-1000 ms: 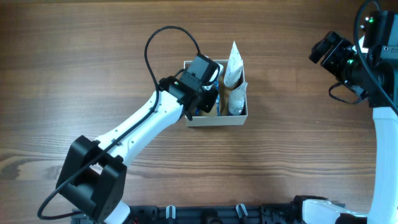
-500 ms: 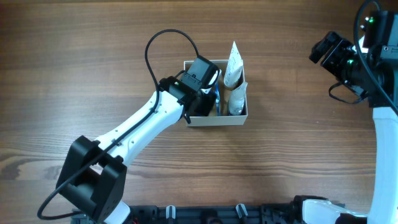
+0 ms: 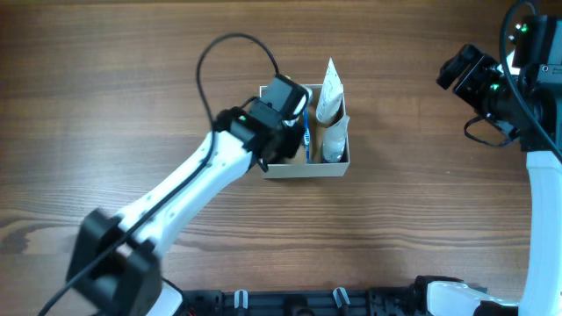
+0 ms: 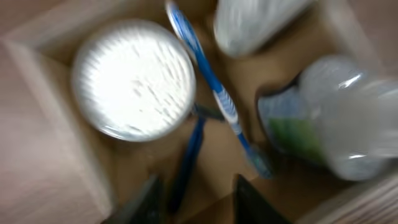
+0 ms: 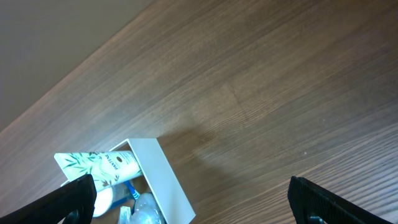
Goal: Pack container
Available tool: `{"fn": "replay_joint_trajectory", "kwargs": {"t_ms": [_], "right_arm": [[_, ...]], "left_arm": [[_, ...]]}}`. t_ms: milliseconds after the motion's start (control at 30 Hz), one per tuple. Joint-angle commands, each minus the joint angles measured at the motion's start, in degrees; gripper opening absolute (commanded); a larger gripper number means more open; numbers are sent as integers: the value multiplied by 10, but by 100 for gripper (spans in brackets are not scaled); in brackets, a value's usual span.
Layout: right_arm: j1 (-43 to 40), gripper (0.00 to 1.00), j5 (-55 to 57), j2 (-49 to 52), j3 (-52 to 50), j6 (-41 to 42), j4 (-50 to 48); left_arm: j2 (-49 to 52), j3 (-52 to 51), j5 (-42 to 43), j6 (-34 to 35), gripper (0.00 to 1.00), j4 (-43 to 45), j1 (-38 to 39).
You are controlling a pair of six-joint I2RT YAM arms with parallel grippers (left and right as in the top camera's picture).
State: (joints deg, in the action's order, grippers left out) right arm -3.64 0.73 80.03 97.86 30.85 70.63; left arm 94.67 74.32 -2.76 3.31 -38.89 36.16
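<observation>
Left pincer (image 3: pixel 294 127) hangs right over the container (image 3: pixel 307 167), above its left half. In the wrist view the pincer (image 4: pixel 199 205) has its two dark fingers (image 4: pixel 146 199) apart and grips nothing. That view is badly blurred.

The container sits on the wooden counter (image 3: pixel 132 70), with its white walls upright and its brown inside open to the top. Its left wall (image 4: pixel 37 118) runs just beside a round white-lidded jar (image 4: pixel 132 79), which fills the container's back left corner. A blue and white toothbrush (image 4: pixel 211 81) lies front to back along the container's middle, just beside the jar. A dark blue stick (image 4: pixel 189 155) lies on the container's floor, between the jar and the pincer's fingers. What it is cannot be told. A clear bottle (image 4: pixel 348 124) with a green label stands in the container's right half. A white tube (image 3: pixel 330 92) leans in that same half, and its flat end sticks out over the container's back wall.

The right pincer (image 3: pixel 457 72) is well to the right of the container, apart from it and above bare counter. Its wrist view shows the pincer (image 5: pixel 191 186) spread wide with nothing in it. There the container (image 5: pixel 165 174) sits at the lower left, with the tube (image 5: pixel 99 165) showing leaf print.
</observation>
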Motion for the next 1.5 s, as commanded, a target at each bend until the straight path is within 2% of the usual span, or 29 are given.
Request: {"fn": "replay_joint_trajectory", "kwargs": {"t_ms": [0, 33, 67, 167, 333, 433, 533, 1467], "right_arm": [[-2, 100, 12, 4, -3, 8, -1], [-2, 100, 12, 4, -3, 8, -1], [-2, 100, 12, 4, -3, 8, -1], [-2, 100, 12, 4, -3, 8, -1], [-2, 100, 12, 4, -3, 8, -1], [-2, 100, 12, 4, -3, 8, -1], [-2, 100, 12, 4, -3, 8, -1], [-2, 100, 12, 4, -3, 8, -1]], "left_arm": [[-109, 30, -97, 2, 64, 0, -19], [-129, 30, -114, 2, 76, -5, -30], [-147, 30, -129, 3, 100, -13, -43], [-201, 30, -161, 37, 100, -50, -110], [-263, 30, -156, 110, 100, -107, -250], [-284, 30, -133, 113, 100, -121, -316], [-291, 30, -123, 113, 100, -132, -350], [-289, 30, -123, 113, 100, -141, -365]]}}
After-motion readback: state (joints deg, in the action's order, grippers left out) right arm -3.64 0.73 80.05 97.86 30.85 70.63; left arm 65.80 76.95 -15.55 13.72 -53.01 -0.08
